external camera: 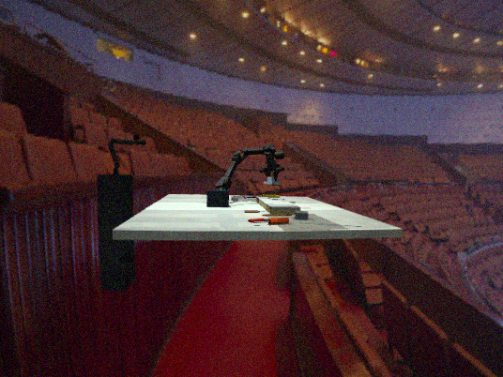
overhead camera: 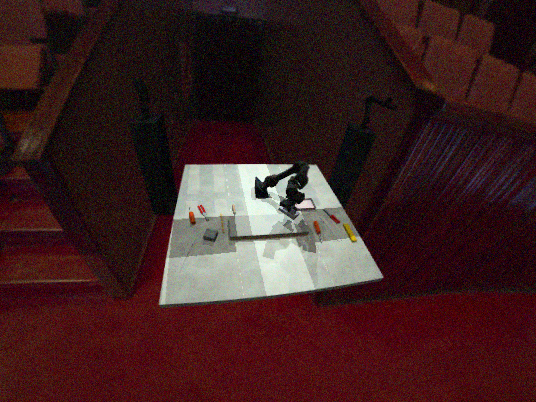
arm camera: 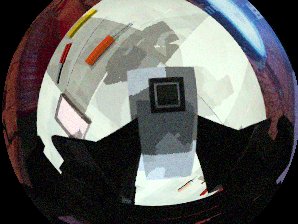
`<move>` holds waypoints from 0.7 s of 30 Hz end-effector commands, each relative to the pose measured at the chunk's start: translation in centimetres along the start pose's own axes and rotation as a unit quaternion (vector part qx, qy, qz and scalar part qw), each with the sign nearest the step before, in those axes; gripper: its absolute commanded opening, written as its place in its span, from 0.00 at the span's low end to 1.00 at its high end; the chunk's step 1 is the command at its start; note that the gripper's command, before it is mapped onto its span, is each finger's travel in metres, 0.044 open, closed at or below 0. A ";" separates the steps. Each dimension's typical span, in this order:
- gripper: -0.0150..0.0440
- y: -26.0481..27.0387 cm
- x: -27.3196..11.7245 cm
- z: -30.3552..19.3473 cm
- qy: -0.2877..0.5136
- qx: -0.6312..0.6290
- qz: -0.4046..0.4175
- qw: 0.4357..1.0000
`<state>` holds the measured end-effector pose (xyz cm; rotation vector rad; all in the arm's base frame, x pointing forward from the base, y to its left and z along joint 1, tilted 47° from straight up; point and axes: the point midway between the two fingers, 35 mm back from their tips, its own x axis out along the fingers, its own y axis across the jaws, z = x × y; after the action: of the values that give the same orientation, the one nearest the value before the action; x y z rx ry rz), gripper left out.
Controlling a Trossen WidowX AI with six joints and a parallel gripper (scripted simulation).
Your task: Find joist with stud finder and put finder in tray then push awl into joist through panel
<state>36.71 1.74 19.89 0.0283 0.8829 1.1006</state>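
My gripper (overhead camera: 289, 206) (external camera: 271, 174) (arm camera: 165, 118) is shut on the stud finder (overhead camera: 289, 213) (external camera: 271, 181) (arm camera: 168, 135), a grey block with a dark square screen. It is held high above the table, beside the tray. The tray (overhead camera: 307, 204) (arm camera: 72, 117) has a pinkish floor and a dark rim, and shows at the left in the wrist view. The floor panel (overhead camera: 270, 226) (external camera: 280, 206) is a long, low slab in the middle of the table. The joist is hidden. Which of the small handled tools is the awl, I cannot tell.
Right of the panel lie an orange-handled tool (overhead camera: 317, 227) (arm camera: 100, 50), a red-handled tool (overhead camera: 334, 219) (arm camera: 65, 52) and a yellow tool (overhead camera: 349, 233) (arm camera: 82, 23). Left lie a grey block (overhead camera: 210, 234), another orange-handled tool (overhead camera: 192, 218) and a red tool (overhead camera: 201, 209).
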 end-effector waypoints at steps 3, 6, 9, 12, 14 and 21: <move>0.25 3.5 0.4 1.1 -0.003 -0.042 0.014 0.999; 0.25 5.4 0.7 1.5 -0.005 -0.067 0.021 0.998; 0.25 7.4 0.8 1.9 -0.007 -0.091 0.028 0.995; 0.25 9.4 1.0 2.2 -0.009 -0.115 0.035 0.993; 0.25 10.7 1.1 2.3 -0.010 -0.130 0.040 0.991; 0.25 15.2 1.3 2.2 -0.017 -0.186 0.058 0.981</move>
<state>28.03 10.29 26.64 -0.1947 0.6683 1.3284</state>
